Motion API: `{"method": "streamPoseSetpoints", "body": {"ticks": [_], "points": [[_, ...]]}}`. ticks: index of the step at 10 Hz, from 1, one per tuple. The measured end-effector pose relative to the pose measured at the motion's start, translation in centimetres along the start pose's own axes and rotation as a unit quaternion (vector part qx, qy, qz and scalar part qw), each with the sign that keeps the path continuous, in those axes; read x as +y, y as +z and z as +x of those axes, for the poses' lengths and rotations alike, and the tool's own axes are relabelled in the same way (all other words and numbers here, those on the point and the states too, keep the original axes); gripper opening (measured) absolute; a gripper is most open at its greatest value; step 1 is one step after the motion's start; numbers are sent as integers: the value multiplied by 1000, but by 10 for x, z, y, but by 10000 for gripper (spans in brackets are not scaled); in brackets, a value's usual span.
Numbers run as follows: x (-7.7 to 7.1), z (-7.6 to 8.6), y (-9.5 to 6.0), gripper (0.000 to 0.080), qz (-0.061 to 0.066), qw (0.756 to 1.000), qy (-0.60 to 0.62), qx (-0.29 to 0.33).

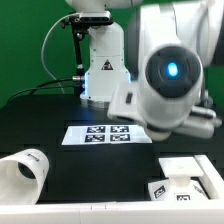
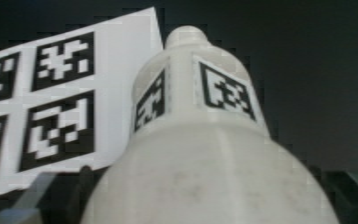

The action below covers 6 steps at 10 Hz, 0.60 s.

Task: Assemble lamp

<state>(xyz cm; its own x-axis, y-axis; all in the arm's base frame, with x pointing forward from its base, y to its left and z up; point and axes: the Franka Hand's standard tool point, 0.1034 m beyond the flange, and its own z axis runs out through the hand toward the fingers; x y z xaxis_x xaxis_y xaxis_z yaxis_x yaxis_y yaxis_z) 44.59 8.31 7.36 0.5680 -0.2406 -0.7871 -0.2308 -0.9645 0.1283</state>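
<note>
- The shade [image 1: 24,170] lies on its side at the exterior view's left, open mouth toward the camera, well apart from the other parts. It is round, so a jolt to the table [image 1: 50,110] may roll it away from where a later grasp would expect it.
- The marker board [image 1: 97,134] lies flat at the centre. In the wrist view it shows just behind the bulb, so the bulb hangs near it. A low sweep could drag the bulb's tip across the sheet.
- The bulb [image 2: 202,120] fills the wrist view, its narrow end pointing away from the camera and its wide body between the dark fingers [image 2: 55,192]. The gripper [image 2: 194,200] appears to pinch that body from both sides. The plastic looks smooth and curved, so I judge a slip or twist in the grasp to be the main risk. A tilted bulb would likely jam where it meets the base.
- The arm [image 1: 170,75] fills much of the exterior view and hides most of the bulb there, so the tilt can only partly be checked from outside.
- The base [image 1: 185,178] sits at the lower right, partly cut off by the frame. It is loose, so a bulb pressed in off-centre could shove or tip it.
</note>
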Motion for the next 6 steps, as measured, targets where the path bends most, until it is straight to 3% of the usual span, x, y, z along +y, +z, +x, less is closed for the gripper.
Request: {"method": "streamPoseSetpoints", "body": {"ticks": [1,2,4,6], "points": [[1,-11,-22,573,4,1000,-10,19],[3,-22,-32,574,2,1000,-14,22],[-7,-6,-39,574,14,996,-19,91],[-10,-11,-44,574,24,987,-31,156]]}}
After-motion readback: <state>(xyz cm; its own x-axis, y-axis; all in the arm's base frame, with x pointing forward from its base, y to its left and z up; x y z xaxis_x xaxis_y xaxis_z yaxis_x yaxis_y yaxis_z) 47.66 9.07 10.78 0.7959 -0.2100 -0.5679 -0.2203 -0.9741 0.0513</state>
